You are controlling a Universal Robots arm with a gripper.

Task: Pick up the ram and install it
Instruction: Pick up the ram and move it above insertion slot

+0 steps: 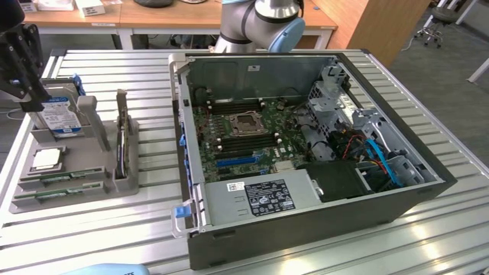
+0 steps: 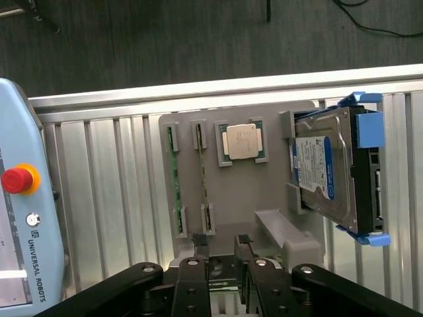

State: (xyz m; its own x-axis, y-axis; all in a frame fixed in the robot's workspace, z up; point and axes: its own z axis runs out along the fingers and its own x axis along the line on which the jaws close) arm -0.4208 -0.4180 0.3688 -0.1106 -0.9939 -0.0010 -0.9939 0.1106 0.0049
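Slatted metal table (image 1: 99, 240): one open computer case (image 1: 306, 229) at centre, one grey tray (image 1: 114, 186) at frame left. Tray holds two green ram sticks (image 1: 63, 177) side by side at lower left, one processor (image 1: 47, 158), one hard drive (image 1: 61, 117). Gripper (image 2: 223, 241) over tray, fingers apart, empty.

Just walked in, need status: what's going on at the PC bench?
A Universal Robots arm's end effector hangs open over the grey parts tray, holding nothing. Both green RAM sticks sit in their tray holders, next to the processor and the hard drive. The open PC case lies beside the tray on the slatted table with its motherboard exposed. No stick has been picked up yet.
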